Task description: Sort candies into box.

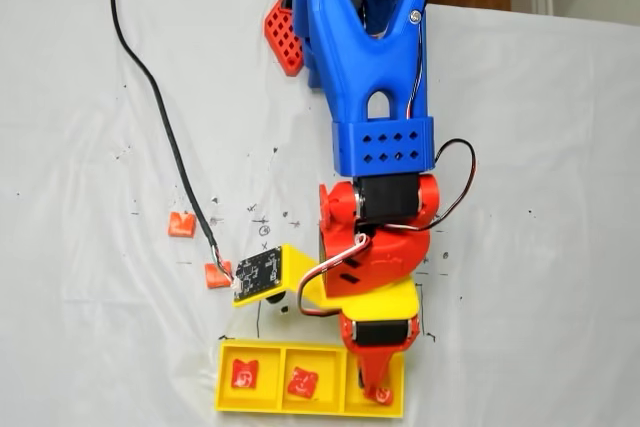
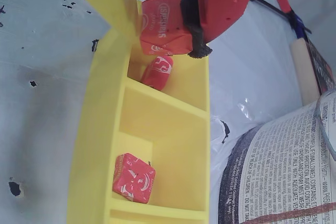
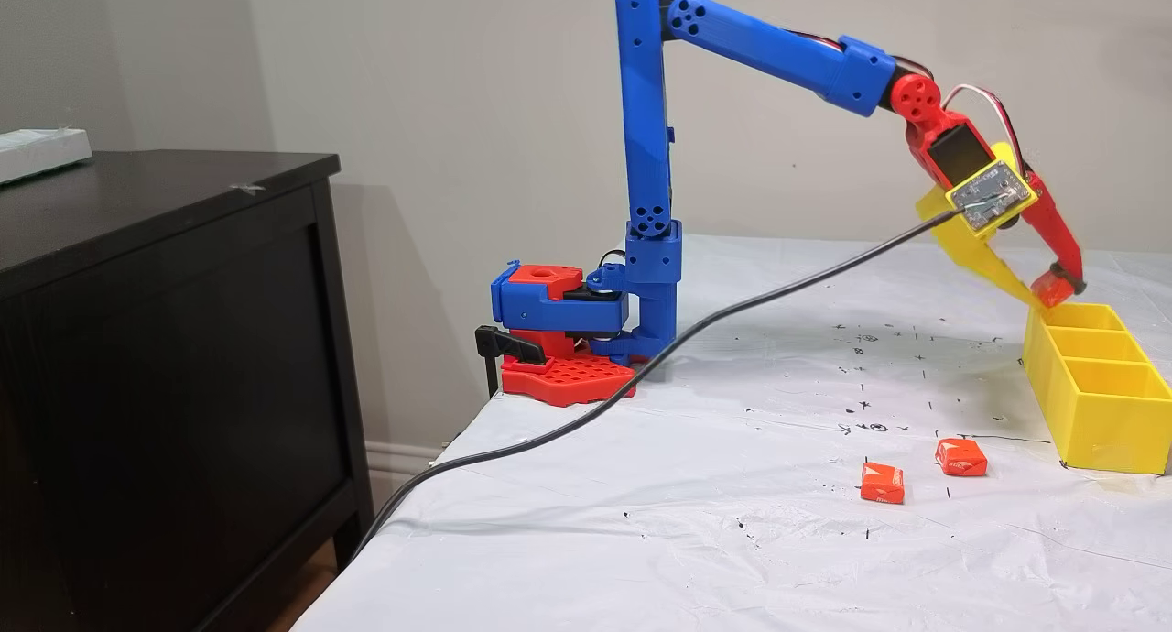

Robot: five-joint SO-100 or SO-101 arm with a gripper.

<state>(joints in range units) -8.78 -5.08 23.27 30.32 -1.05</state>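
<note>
Yellow box, one candy per compartment, fingers clamped on fourth candy

arm stretched out, wrist pitched down; gripper fingers clamped on candy.

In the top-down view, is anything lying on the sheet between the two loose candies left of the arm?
No: the black cable hangs in the air, passing right of the upper candy and over the edge of the lower candy in that fixed view.
</note>
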